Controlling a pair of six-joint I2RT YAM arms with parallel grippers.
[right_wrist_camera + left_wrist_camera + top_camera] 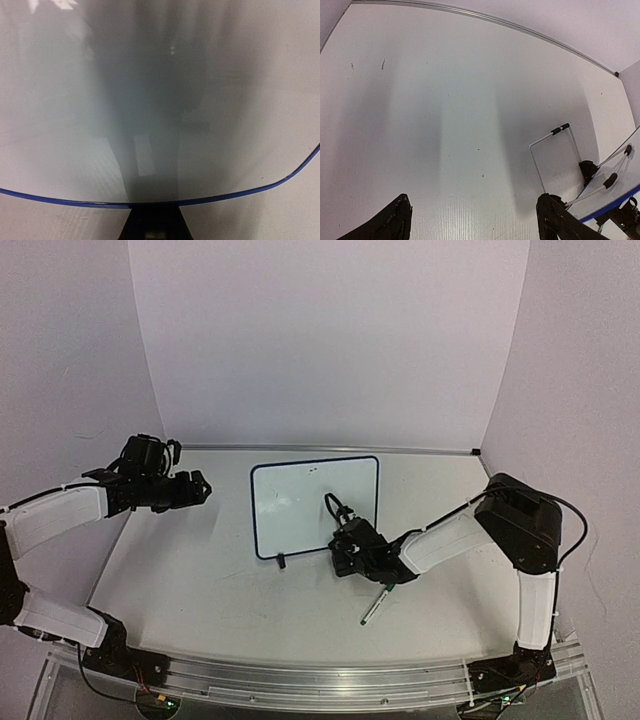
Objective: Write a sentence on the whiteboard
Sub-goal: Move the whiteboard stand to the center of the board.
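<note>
- Hovering above the table [180, 580], well left of the whiteboard [315, 502], your left gripper [203, 487] holds nothing.
- Its fingers [390, 222] stand spread wide in the left wrist view, with only tabletop between them.
- Your right gripper [343, 552] sits at the whiteboard's near edge, toward the right corner.
- Its fingers [142, 222] are pressed together into one dark shape, tips touching the board's blue rim; you cannot tell whether they pinch anything.
- The whiteboard stands mid-table, with a wire stand [560, 128] behind it.
- A marker pen [377, 605] lies on the table just beside the right gripper, on its near side.
</note>
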